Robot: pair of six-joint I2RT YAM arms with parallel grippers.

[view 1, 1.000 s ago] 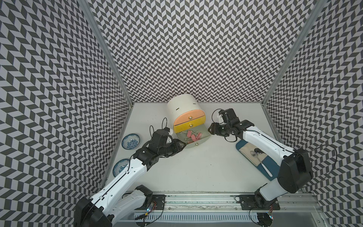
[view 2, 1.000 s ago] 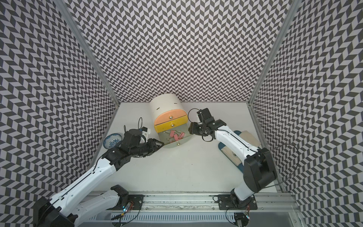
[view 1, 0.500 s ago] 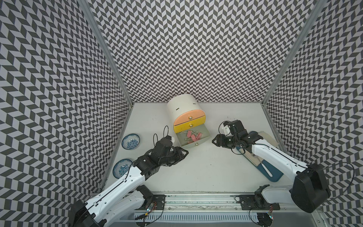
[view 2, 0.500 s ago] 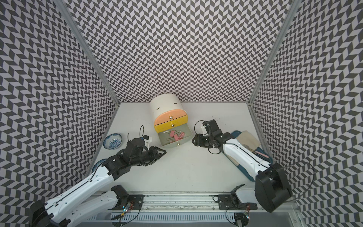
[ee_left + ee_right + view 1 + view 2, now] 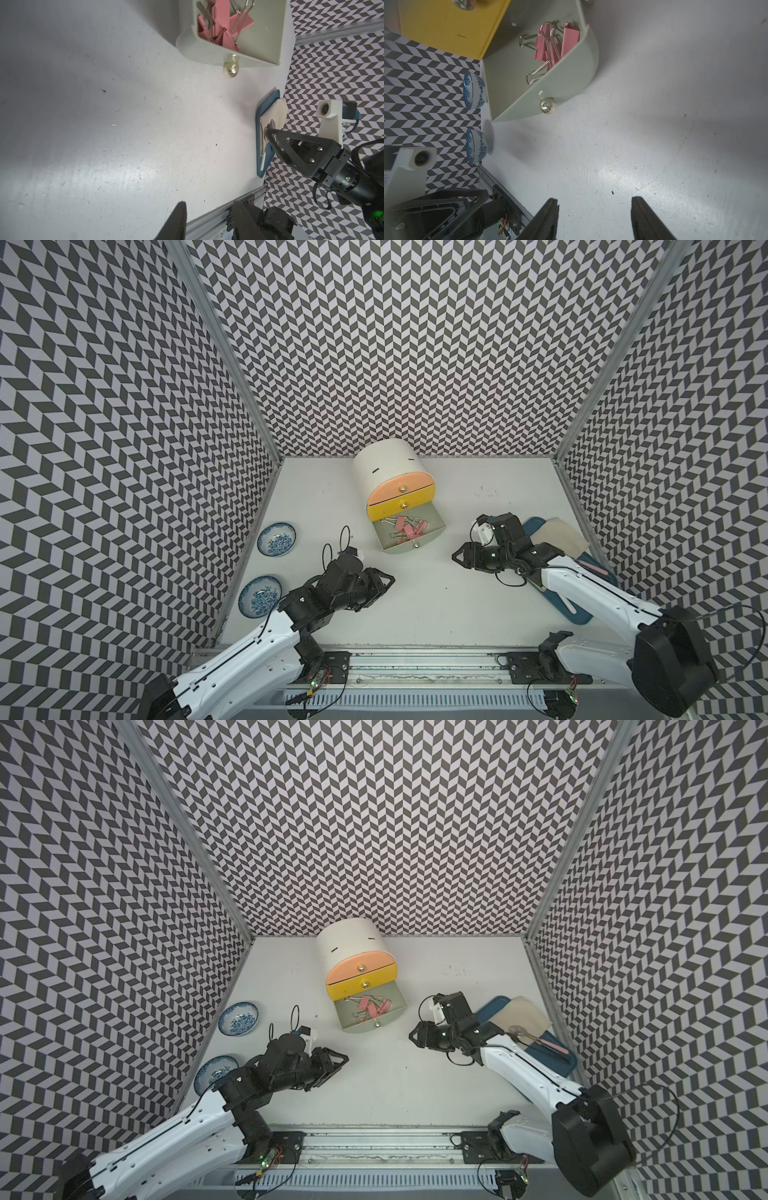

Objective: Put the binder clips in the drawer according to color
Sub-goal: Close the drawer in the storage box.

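White tabletop (image 5: 424,601), binder clips (image 5: 409,527) in open drawer (image 5: 397,548), left fingers (image 5: 176,222) spread, right fingers (image 5: 548,218) spread

Ahead of the left claw (image 5: 386,583) and right claw (image 5: 457,560) — one cabinet (image 5: 386,464), three drawers (image 5: 401,506), several tangled pink binder clips (image 5: 409,526); beside the left claw, two bowls (image 5: 276,538); behind the right claw, one tray (image 5: 534,526)

Binder clips (image 5: 409,526) lie in the bottom drawer (image 5: 398,548), bowls (image 5: 276,539) left, tray (image 5: 577,614) right.

Top views look down; wrist views, perhaps low, share the drawer (image 5: 572,68).
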